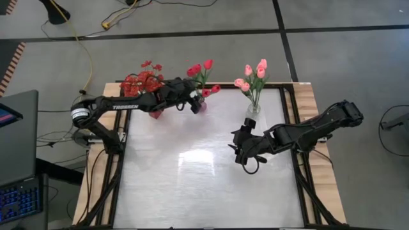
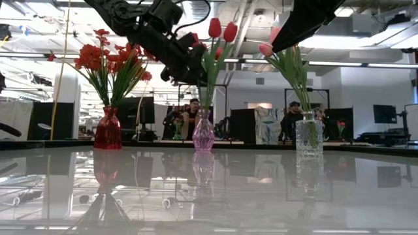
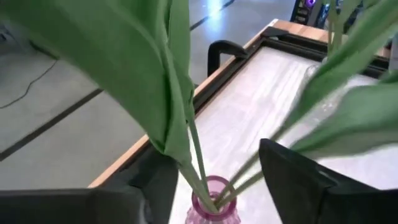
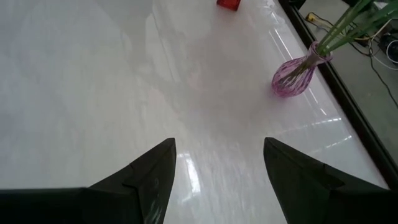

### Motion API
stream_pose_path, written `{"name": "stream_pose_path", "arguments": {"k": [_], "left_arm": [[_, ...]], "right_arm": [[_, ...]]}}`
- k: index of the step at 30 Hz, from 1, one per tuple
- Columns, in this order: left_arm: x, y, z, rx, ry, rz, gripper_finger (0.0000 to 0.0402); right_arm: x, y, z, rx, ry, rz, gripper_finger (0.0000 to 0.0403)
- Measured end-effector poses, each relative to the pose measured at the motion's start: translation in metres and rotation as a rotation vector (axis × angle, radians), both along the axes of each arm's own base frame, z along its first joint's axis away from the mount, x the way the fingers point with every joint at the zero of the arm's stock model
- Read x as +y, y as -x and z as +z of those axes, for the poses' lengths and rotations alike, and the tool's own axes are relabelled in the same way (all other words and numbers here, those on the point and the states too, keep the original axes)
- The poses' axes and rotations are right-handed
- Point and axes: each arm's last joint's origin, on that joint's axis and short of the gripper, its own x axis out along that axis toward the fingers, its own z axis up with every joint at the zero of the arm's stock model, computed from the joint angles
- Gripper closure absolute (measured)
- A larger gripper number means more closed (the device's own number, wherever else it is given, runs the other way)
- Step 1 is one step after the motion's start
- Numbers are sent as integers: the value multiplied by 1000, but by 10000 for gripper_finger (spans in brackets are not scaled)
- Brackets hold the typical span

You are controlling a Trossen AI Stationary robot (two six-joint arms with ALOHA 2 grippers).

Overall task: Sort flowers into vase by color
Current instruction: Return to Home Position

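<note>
Light, springy red tulips (image 1: 208,64) stand in the purple vase (image 2: 203,134), upper middle of the high view, probably best pinched mid-stem; the left gripper (image 1: 193,101) straddles them, fingers spread and empty, while the right gripper (image 1: 240,151), centre-right, gapes empty too.

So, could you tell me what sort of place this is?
Probably a robotics lab or open workshop: exposed ceiling ducts, monitors and people behind the table, and loose cables across the floor.

Bright overhead light leaves a soft glare patch at the centre of the white tabletop (image 1: 160,198). In the low view, ceiling strip lights (image 2: 366,64) glow at 2 o'clock; the glossy surface mirrors the purple vase (image 2: 203,136).
</note>
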Motion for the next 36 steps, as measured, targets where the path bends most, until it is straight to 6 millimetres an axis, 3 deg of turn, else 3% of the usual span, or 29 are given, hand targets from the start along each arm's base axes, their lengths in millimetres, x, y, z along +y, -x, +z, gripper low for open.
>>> {"name": "stream_pose_path", "arguments": {"k": [6, 24, 36], "left_arm": [[-15, 13, 22, -4, -2, -25, 152], [-76, 52, 58, 45, 81, -148, 148], [-149, 61, 94, -104, -110, -580, 148]], "right_arm": [[-1, 0, 0, 4, 11, 7, 132], [0, -9, 9, -121, -30, -1, 132], [7, -20, 25, -322, -63, 37, 132]]}}
